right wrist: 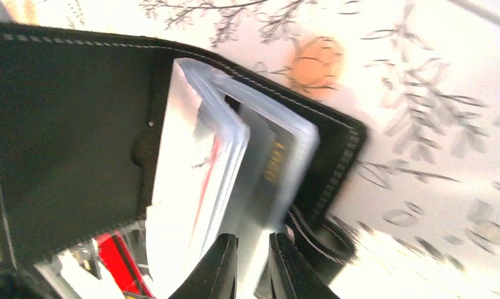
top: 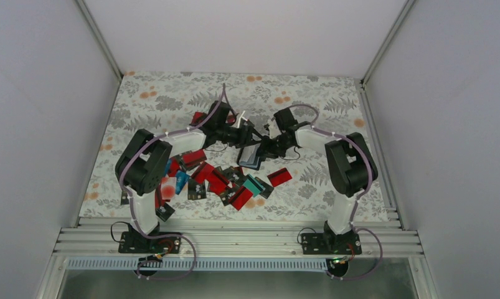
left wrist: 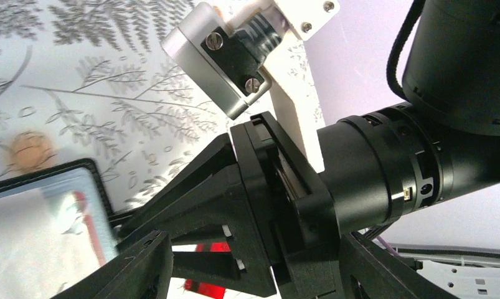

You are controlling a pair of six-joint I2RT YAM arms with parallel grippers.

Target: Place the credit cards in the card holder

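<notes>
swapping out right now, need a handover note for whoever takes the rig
Left gripper: open, nothing seen in it, next to the holder.
Right gripper: near shut, at the clear sleeves of the card holder, which lies open on the table.
Credit cards: most lie scattered on the table by the arms.
Done: one dark card looks sleeved.
Left: the scattered cards.

card holder (right wrist: 66,124): matte black leather-look cover, stitched edge; inner sleeves (right wrist: 197,156) clear glossy plastic, reflective. credit cards (top: 217,182) smooth, glossy plastic. right gripper (right wrist: 252,242) matte black plastic. table cover (top: 172,99) matte floral print. rails (top: 235,240) along bottom of top view bare aluminium. camera housing (left wrist: 197,59) satin silver metal, on white plastic bracket (left wrist: 294,112)
</notes>
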